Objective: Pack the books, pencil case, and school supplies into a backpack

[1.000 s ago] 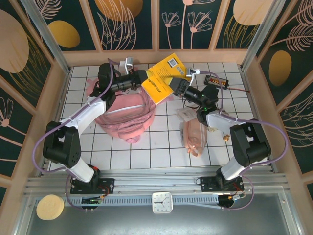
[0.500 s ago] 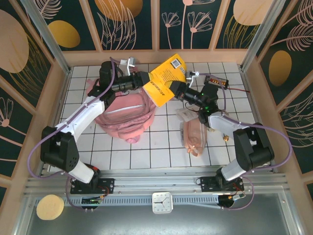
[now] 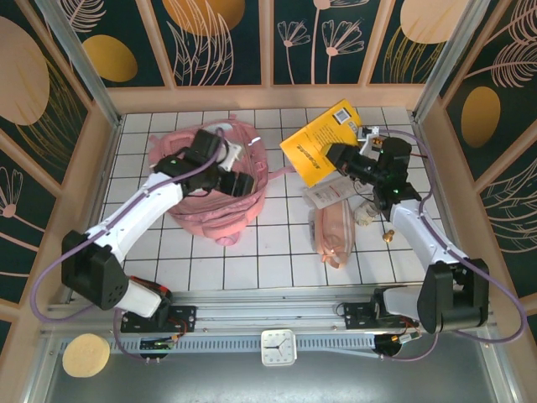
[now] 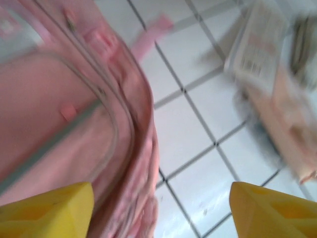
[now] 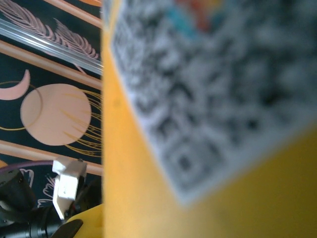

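The yellow book (image 3: 323, 138) is hanging tilted in the air over the far right of the tiled table (image 3: 277, 243), beside the backpack (image 3: 201, 210) and no longer at its edge; a second ago both grippers were holding it between them close over the backpack's right side, and since then it has been passing wholly to the right arm. The right gripper (image 3: 342, 156) is pinching narrowly on the book's near edge; in the right wrist view the cover (image 5: 148, 188) with its blurred square code is pressing up against the lens, hiding the jaws. The left gripper (image 3: 243, 183) has been letting go and drawing back; it is now hovering over the backpack's right part, its yellow fingers (image 4: 49, 208) standing wide with nothing between them, pink fabric (image 4: 59, 124) lying just below.

So the handover is looking complete, and the left arm is probably being freed to hold the backpack's mouth, though whether that mouth is gaping I cannot tell; the book is not yet going in. The pencil case (image 3: 334, 235) and the supplies packet (image 3: 327, 195) are lying on the tiles to the right of the backpack, touching each other, still waiting.
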Robot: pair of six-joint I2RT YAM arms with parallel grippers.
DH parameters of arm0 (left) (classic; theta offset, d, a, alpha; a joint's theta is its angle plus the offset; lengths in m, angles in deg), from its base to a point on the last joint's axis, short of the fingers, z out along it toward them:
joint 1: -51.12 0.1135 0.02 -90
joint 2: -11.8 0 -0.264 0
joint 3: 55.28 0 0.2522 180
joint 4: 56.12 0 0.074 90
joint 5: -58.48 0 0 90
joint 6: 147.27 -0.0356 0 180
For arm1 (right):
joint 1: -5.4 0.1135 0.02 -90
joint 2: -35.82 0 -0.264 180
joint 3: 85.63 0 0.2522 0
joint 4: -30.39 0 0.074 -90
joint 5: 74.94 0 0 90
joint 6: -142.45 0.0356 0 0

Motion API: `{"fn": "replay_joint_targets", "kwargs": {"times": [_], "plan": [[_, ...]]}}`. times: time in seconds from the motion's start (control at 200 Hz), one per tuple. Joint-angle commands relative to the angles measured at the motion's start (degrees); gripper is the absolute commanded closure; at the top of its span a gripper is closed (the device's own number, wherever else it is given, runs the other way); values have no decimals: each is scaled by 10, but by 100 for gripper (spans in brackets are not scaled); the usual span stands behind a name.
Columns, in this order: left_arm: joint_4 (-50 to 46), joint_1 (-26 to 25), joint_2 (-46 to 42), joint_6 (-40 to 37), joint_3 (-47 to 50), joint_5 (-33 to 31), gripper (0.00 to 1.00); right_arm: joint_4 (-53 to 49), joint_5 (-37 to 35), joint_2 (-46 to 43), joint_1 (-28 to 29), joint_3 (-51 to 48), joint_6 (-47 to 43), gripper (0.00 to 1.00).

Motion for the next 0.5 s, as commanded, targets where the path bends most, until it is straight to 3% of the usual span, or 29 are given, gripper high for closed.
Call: {"fn": "replay_joint_targets", "kwargs": {"times": [0.0, 0.14, 0.495], "plan": [[-90, -5, 22, -83, 6, -53, 31, -46, 7, -29, 0, 0, -49, 100], [-94, -18, 45, -89, 18, -50, 29, -47, 9, -29, 0, -4, -49, 100], [-74, -29, 111, -71, 29, -169, 27, -45, 6, -24, 20, -3, -46, 100]]}}
